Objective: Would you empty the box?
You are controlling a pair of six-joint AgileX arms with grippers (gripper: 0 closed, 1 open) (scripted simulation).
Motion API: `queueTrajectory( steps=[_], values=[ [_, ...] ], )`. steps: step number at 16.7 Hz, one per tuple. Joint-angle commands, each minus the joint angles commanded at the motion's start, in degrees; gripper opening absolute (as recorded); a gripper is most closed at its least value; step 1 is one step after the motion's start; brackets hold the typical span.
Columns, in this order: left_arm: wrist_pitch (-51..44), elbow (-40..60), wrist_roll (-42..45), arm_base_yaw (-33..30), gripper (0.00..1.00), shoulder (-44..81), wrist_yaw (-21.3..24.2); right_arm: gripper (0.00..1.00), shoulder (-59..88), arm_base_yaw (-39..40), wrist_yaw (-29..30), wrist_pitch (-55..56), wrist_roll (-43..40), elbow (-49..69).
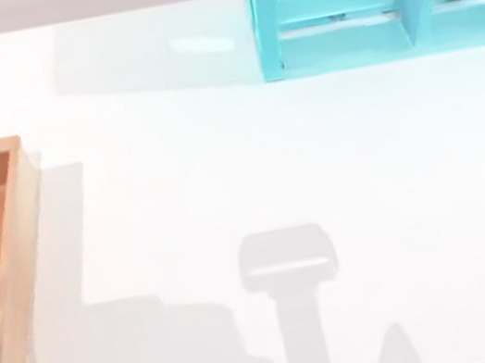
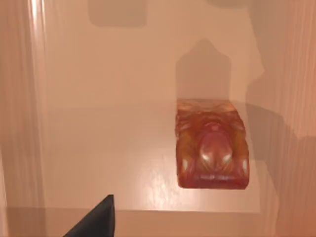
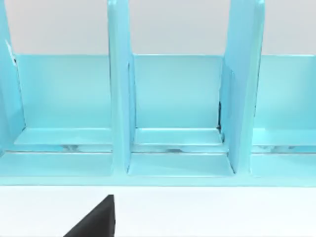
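Note:
The box (image 1: 21,267) lies at the table's left edge in the top view, with a light tan rim and a reddish-brown floor, partly cut off by the frame. The left wrist view looks down onto the box floor (image 2: 108,143), where a glossy red-orange lumpy object (image 2: 212,145) lies flat between the box walls. A dark tip of my left gripper (image 2: 96,222) pokes in above the floor, apart from the object. A dark tip of my right gripper (image 3: 96,219) hangs over the white table, facing the shelf.
A turquoise-blue compartmented shelf unit (image 1: 361,1) stands at the back right; its open compartments (image 3: 173,98) face the right wrist camera. White tabletop (image 1: 248,162) spreads between box and shelf, with grey arm shadows along its front edge.

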Motion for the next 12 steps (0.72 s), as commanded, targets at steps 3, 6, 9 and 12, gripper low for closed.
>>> queueTrajectory(
  steps=[3, 6, 9, 12],
  values=[
    [-5.5, 5.5, 1.5, 1.4, 1.0, 7.4, 0.0, 1.0, 0.0, 0.0, 0.0, 0.0, 0.0, 0.0],
    [-7.1, 7.1, 1.9, 1.8, 1.0, 9.4, 0.0, 1.0, 0.0, 0.0, 0.0, 0.0, 0.0, 0.0],
    [-6.9, 6.9, 1.9, 1.5, 1.0, 9.2, 0.0, 1.0, 0.0, 0.0, 0.0, 0.0, 0.0, 0.0],
    [-4.9, 5.4, 1.8, 1.7, 1.0, 9.9, 0.0, 1.0, 0.0, 0.0, 0.0, 0.0, 0.0, 0.0]
  ],
)
